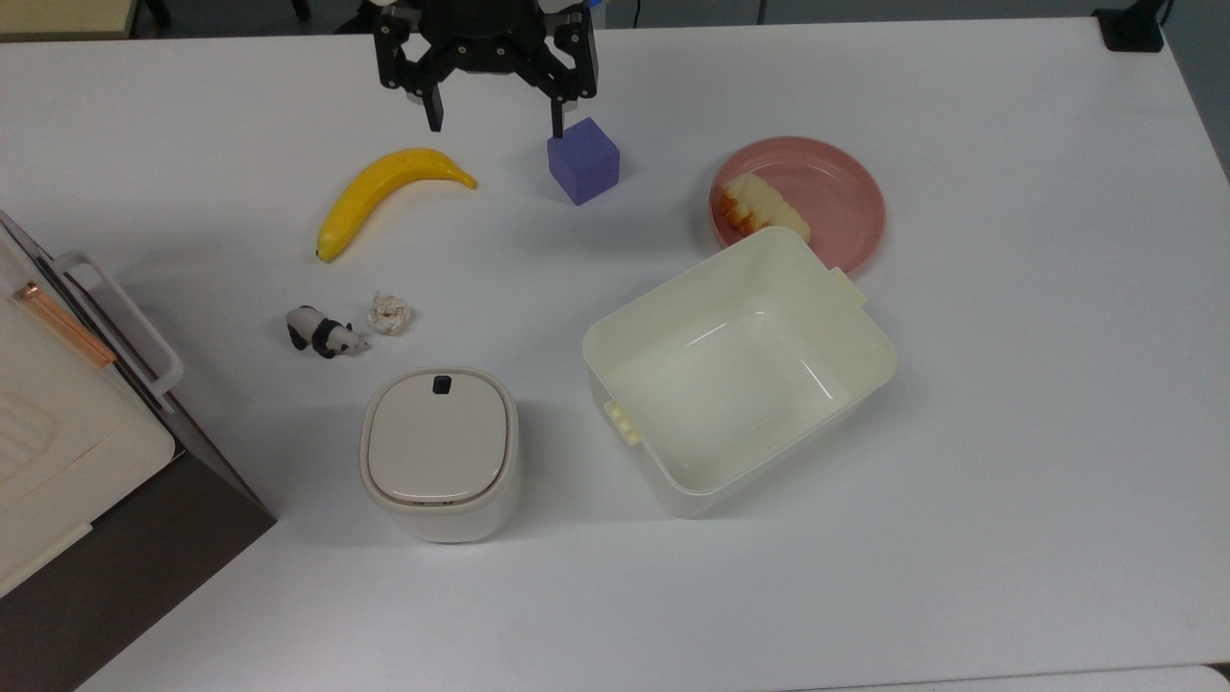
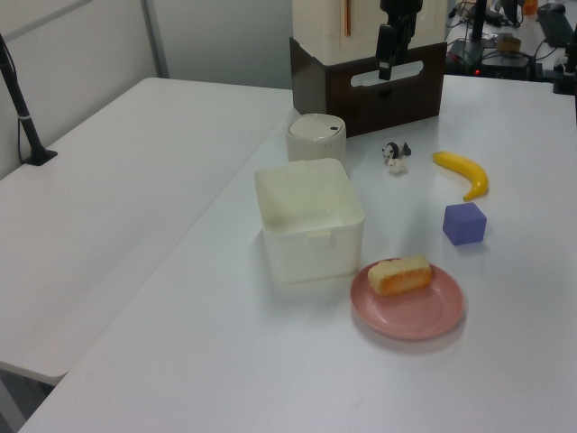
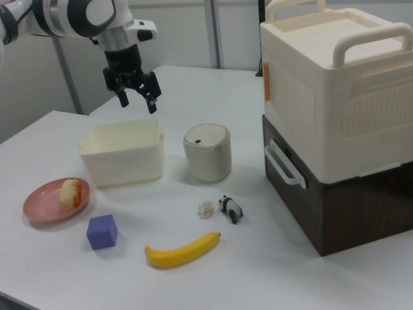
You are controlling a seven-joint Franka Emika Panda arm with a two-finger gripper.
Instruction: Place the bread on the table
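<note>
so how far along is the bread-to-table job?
Nothing done yet. The bread lies on the pink plate, beside the cream tub. The gripper hangs with jaws open and empty above the purple cube, off to the top view's left. Left: reach, grasp, lift, set on the table.

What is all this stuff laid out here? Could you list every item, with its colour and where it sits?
bread: 1, pale cream with orange-brown glaze, lying on the plate
plate: 1, pink, round, on the table beside the tub
tub: 1, cream, rectangular, open, mid-table
table: 1, white, under everything
cube: 1, purple, between banana and plate in the top view
banana: 1, yellow, at the top view's left of the cube
panda figure: 1, black and white, below the banana in the top view
knotted wad: 1, whitish, beside the panda
lidded bin: 1, cream, at the top view's left of the tub
stacked crates: cream on dark brown, table edge
end effector: 1, black, fingers open, raised above the table near the cube
</note>
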